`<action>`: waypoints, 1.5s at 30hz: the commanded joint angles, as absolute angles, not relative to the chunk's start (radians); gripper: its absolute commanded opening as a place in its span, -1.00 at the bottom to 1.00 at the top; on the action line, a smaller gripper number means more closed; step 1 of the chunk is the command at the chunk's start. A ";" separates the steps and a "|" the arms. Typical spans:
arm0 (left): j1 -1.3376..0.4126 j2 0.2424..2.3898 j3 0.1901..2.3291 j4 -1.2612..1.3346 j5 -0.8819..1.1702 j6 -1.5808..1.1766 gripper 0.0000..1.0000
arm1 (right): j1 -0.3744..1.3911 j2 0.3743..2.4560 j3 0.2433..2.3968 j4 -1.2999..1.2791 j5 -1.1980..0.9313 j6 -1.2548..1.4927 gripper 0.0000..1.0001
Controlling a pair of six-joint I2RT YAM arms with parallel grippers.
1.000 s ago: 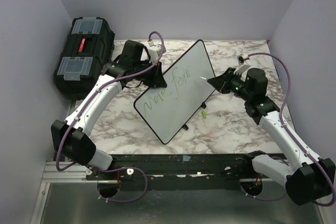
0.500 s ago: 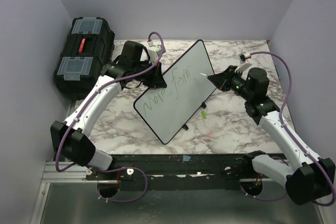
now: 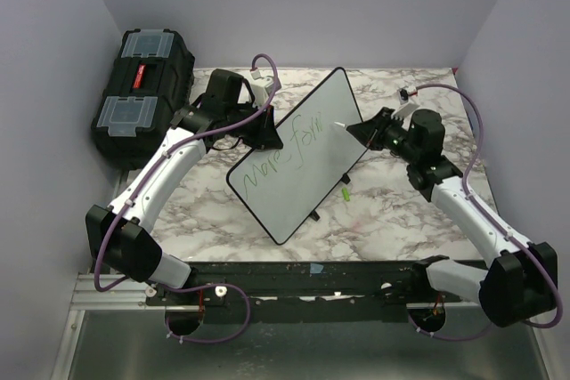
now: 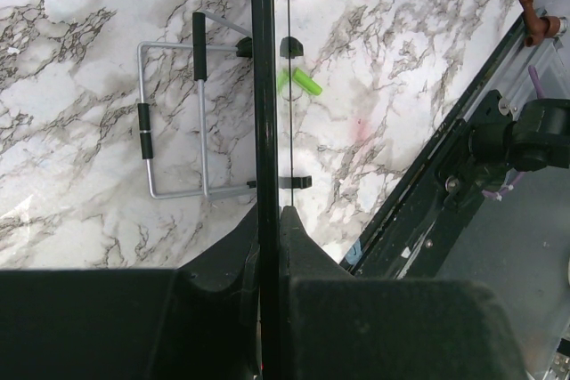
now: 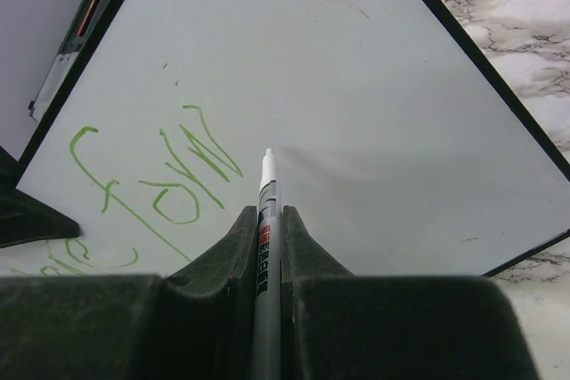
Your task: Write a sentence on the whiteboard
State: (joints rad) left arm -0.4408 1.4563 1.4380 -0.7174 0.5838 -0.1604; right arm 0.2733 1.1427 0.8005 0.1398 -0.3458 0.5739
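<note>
In the middle of the marble-patterned table (image 3: 392,211) the flat white rectangular whiteboard with the thin black rim (image 3: 303,195) is propped at a tilt on its bent wire stand (image 4: 174,122), with the black plastic toolbox (image 3: 142,86) off to its far left. My read on handling: the whiteboard looks light, thin and stiff, with a slick face. I'd expect it to skid or rock back under pen pressure unless something braces it. The rim is the place to hold it, because the green handwritten words (image 3: 287,159) would probably smear if anything brushed them.

The left pincer (image 3: 267,131) is doing that job. From its wrist view the fingers (image 4: 233,251) are pressed together on the board's edge, pinching the rim and staying clear of the writing.

The right pincer (image 3: 354,131) is nearly closed around a slim silver-and-white marker pen (image 5: 266,180), barrel clamped between the jaws and tip poking out toward the blank area just right of the words. I can't tell if the tip is actually on the surface or just off it. The pen looks smooth and light, so it could twist in the grip if I push hard.

The bright green pen cap (image 3: 345,193) is lying on the table by the board's lower edge
</note>
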 commanded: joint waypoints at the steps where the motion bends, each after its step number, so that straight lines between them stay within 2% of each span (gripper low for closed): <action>1: -0.464 1.495 1.400 -0.736 0.549 -0.055 -1.00 | 0.272 1.184 0.859 0.195 -0.356 0.592 -0.99; 30: -0.465 1.492 1.402 -0.738 0.551 -0.055 -1.00 | 0.326 1.300 0.942 0.205 -0.398 0.588 -0.99; 45: -0.465 1.488 1.401 -0.738 0.548 -0.054 -1.00 | 0.337 1.253 0.873 0.114 -0.350 0.541 -0.99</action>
